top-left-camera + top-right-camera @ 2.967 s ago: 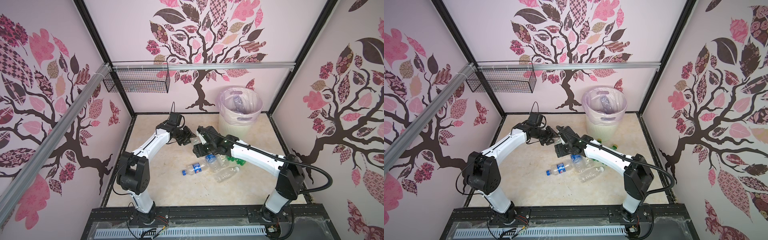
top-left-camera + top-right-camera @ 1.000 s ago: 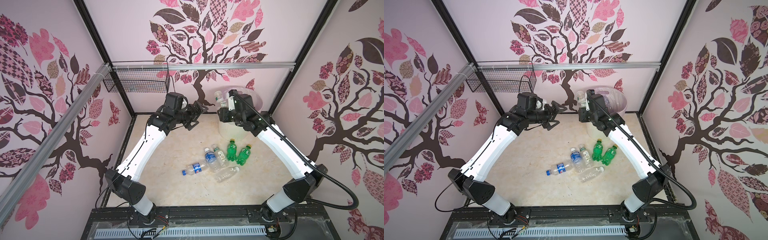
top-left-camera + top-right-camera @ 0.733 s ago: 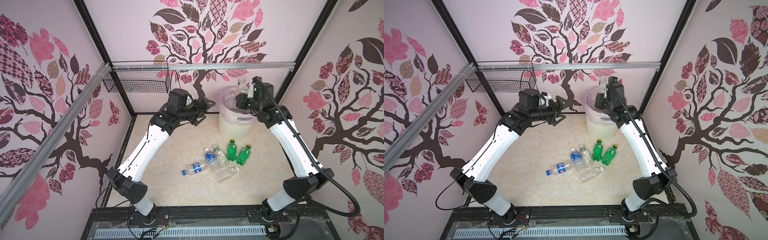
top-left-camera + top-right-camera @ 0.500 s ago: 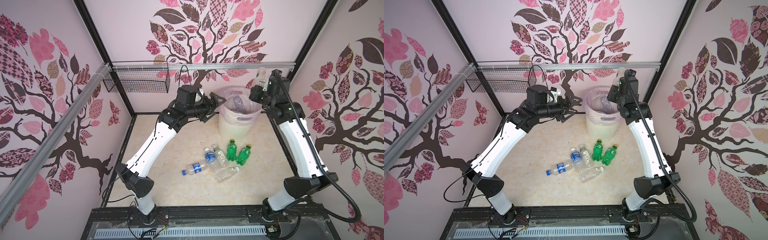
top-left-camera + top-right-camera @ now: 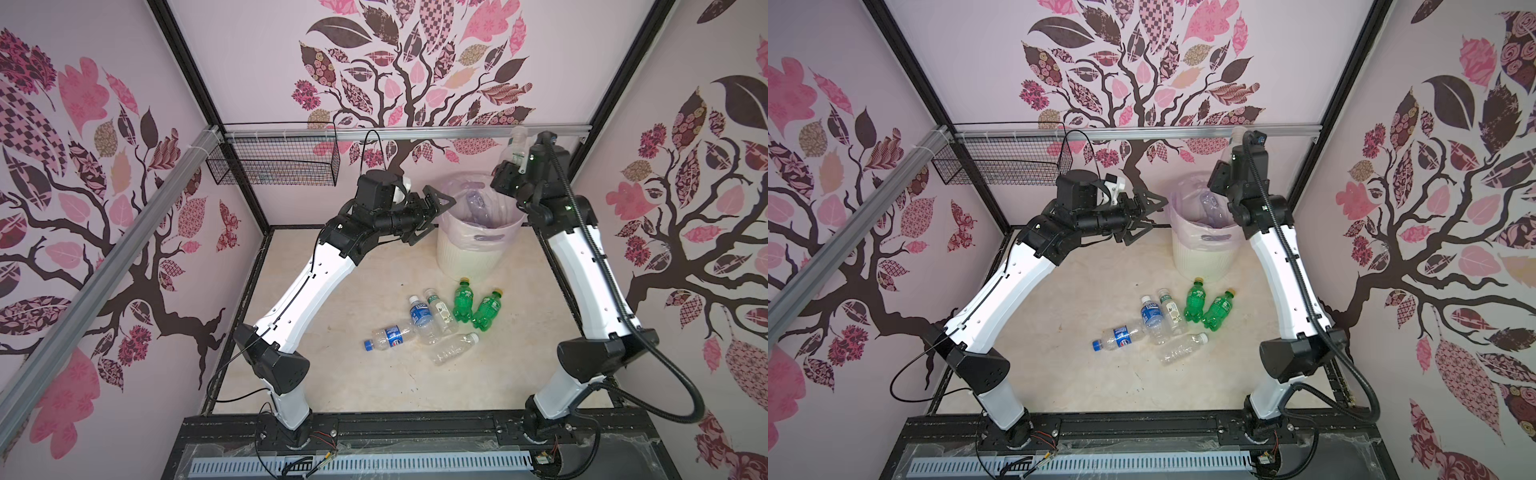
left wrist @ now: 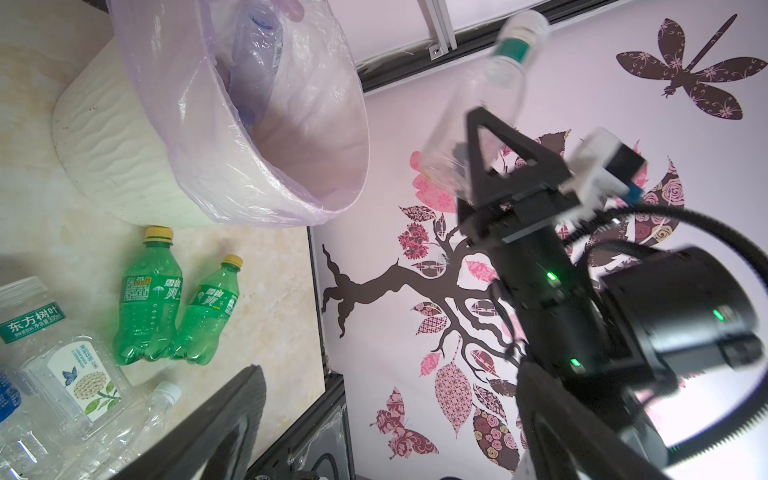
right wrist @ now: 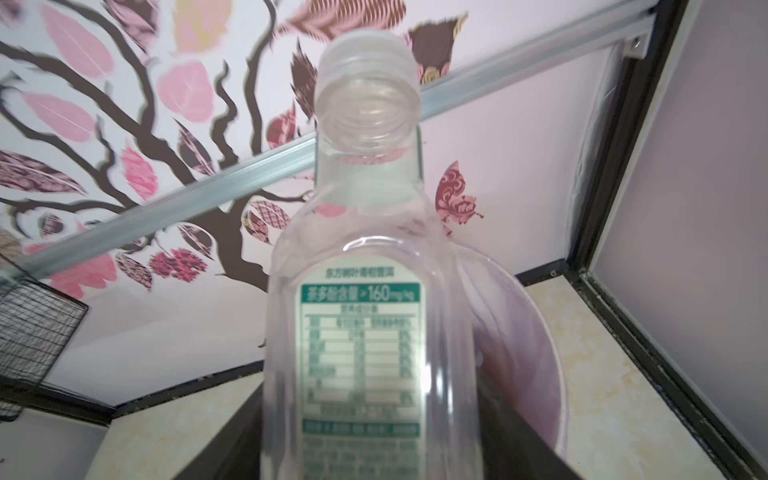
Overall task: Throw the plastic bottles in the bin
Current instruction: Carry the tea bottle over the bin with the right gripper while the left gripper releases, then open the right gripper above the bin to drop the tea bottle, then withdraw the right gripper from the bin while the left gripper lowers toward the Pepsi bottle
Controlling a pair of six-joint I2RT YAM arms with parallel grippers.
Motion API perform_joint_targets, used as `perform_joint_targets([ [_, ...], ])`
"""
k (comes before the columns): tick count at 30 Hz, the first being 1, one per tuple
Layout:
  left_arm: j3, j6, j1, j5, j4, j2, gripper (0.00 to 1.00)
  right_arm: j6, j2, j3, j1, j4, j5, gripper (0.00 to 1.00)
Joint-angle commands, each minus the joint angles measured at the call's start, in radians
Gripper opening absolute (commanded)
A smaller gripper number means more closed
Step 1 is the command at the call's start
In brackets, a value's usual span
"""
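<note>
The right claw (image 5: 512, 167) was held high above the far right rim of the bin (image 5: 469, 259). A clear green-labelled bottle (image 7: 365, 332) stood cap-up between its jaws. Whether that bottle was gripped or freed could not be told. The jaws lay close along its sides, and the bottle was blurred in the left wrist view. The left claw (image 5: 432, 216) was spread wide just left of the bin's rim, and nothing was held in it. A crumpled clear bottle (image 5: 473, 205) was seen inside the pink-lined bin. Six bottles were seen lying on the table (image 5: 353, 386) just near of the bin: two green bottles (image 5: 463, 301), three clear labelled ones and one plain.
</note>
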Motion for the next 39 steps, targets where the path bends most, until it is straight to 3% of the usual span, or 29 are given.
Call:
perform_joint_targets([
  [1,0.000,0.022,0.002,-0.005,-0.008,-0.011,0.97,0.036,0.113,0.047,-0.018,-0.082,-0.028,0.99],
  [5,-0.033,0.029,0.008,-0.015,-0.017,-0.034,0.97,0.032,0.083,0.078,-0.018,-0.069,-0.029,0.99],
  [28,-0.145,0.028,0.024,-0.064,-0.044,-0.079,0.97,0.028,-0.136,-0.157,0.019,-0.066,-0.061,0.99],
  [39,-0.437,0.024,0.138,-0.083,-0.068,-0.201,0.97,0.000,-0.201,-0.247,0.179,-0.117,-0.026,0.99],
])
